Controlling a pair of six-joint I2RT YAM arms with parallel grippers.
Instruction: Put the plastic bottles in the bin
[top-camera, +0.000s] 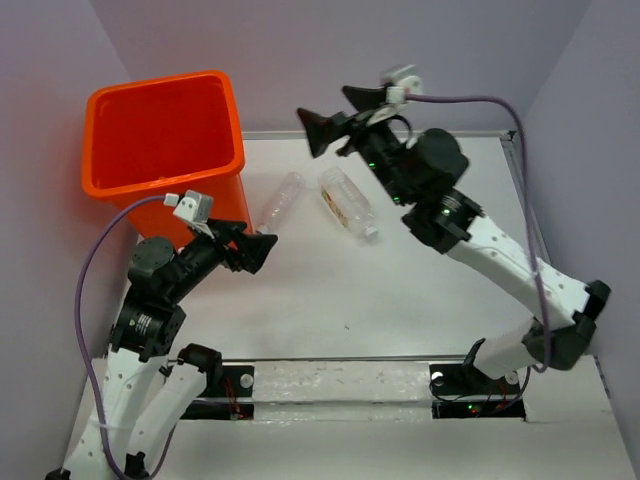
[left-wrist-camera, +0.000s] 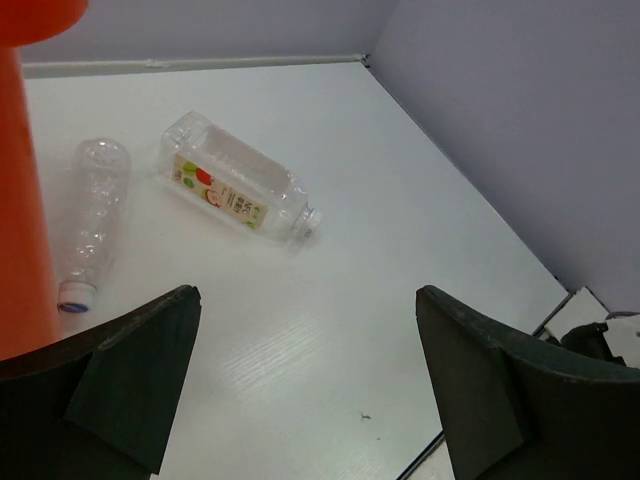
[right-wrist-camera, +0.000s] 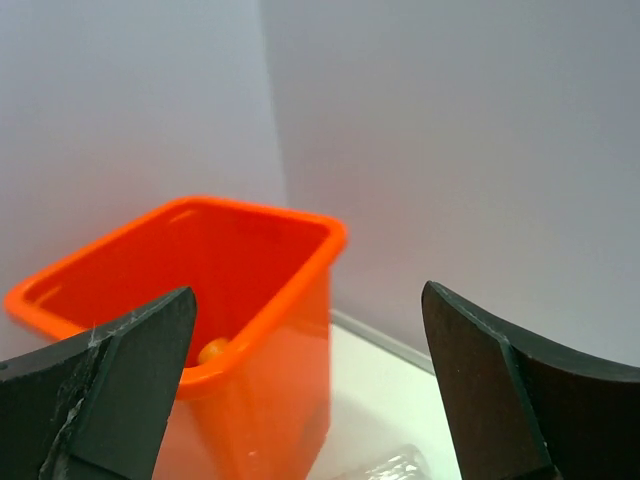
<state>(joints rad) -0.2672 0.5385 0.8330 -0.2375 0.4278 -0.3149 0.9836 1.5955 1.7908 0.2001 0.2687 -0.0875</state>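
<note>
Two plastic bottles are seen on the white table (top-camera: 400, 300), both lying on their sides and outside the bin (top-camera: 150, 130). The unlabelled bottle (top-camera: 281, 200) is placed just right of the bin's near-right corner, close to the orange wall but apart from it. In the left wrist view its neck end, with a bluish ring, is pointed toward the camera. The labelled bottle (top-camera: 348, 202) is laid just right of the unlabelled one, not touching it. Its neck is angled toward the near-right, and a pale label with red and green marks is shown in the left wrist view. The left gripper (top-camera: 262, 250) is held above the table by the bin's near-right corner and is faced toward both bottles. Its jaws are spread wide and nothing is gripped; bare table is seen between the fingers (left-wrist-camera: 140, 370). The right gripper (top-camera: 312, 132) is raised at the far side, right of the bin, and is aimed at it. Its jaws are also spread wide and nothing is held. In the right wrist view the bin's rim and part of its inside are framed between the fingers (right-wrist-camera: 120, 380). A small orange-yellow rounded item is glimpsed low inside; what it is cannot be told. A clear bottle part is cut off at that view's bottom edge; which bottle it belongs to cannot be told.
</note>
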